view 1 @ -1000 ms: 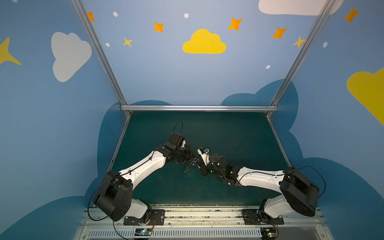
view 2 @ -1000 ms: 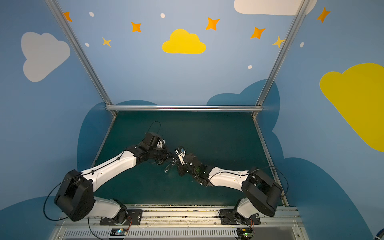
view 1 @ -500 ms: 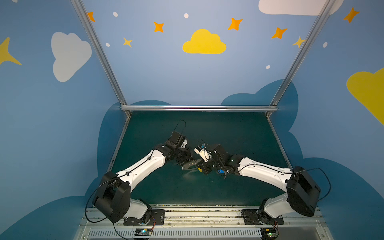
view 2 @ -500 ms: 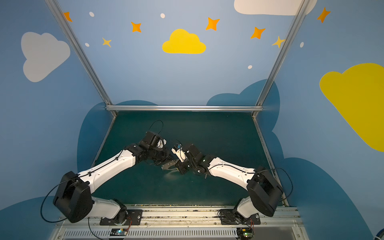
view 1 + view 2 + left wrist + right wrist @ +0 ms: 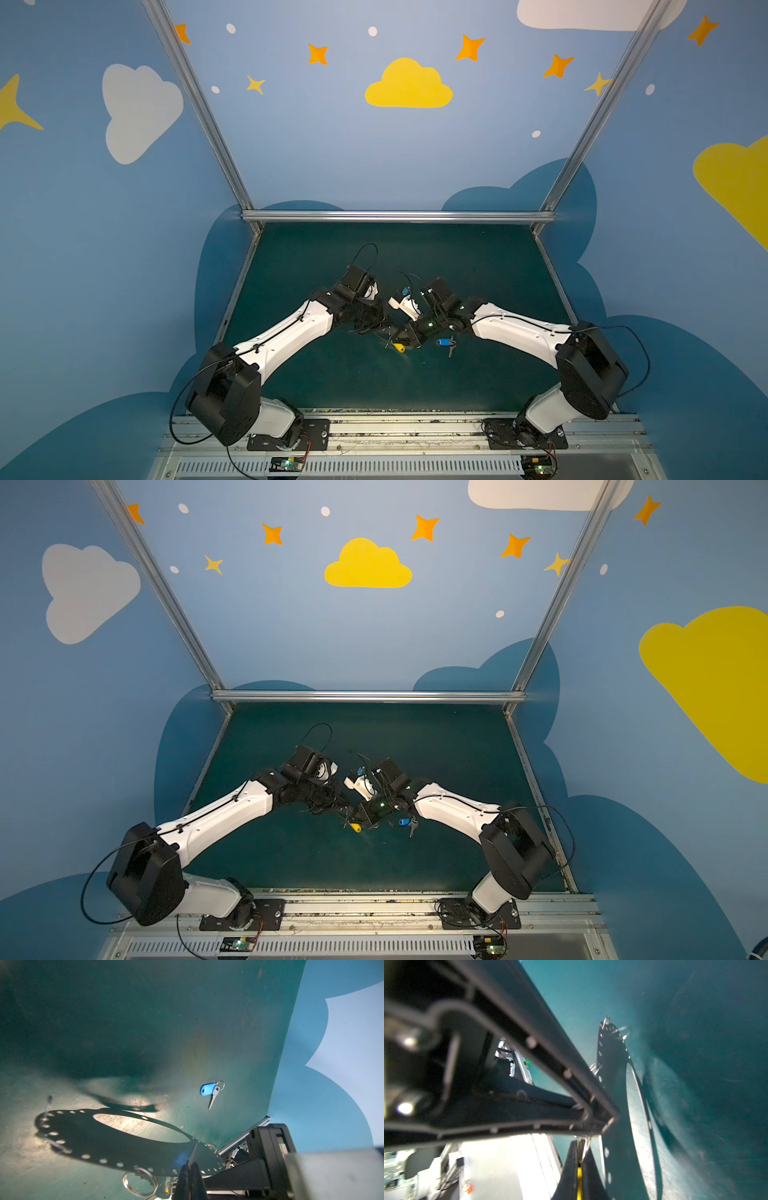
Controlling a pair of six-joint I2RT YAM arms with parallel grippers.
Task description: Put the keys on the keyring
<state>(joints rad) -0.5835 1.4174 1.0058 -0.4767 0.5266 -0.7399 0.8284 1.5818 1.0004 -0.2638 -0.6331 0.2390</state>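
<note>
The keyring (image 5: 87,1138), a flat dark plate with an oval hole and small edge holes, hangs just above the green table. My left gripper (image 5: 191,1164) is shut on its rim; a wire split ring (image 5: 139,1181) hangs from the plate nearby. In the right wrist view the keyring (image 5: 614,1084) stands edge-on beside my right gripper (image 5: 580,1142), which is shut on the yellow-tagged key (image 5: 579,1174). In both top views the two grippers meet mid-table, the yellow tag (image 5: 399,347) (image 5: 355,827) below them. The blue-tagged key (image 5: 208,1089) (image 5: 444,342) lies loose on the table.
The green table (image 5: 415,266) is walled by blue panels and aluminium rails (image 5: 395,216). The left arm's black finger frame (image 5: 529,1059) fills much of the right wrist view. Both arm bases sit on the front rail (image 5: 395,428).
The right arm has swung away from the front edge and turned its wrist, uncovering the blue-tagged key on the table. The left arm has hardly moved. Both grippers stay shut.
</note>
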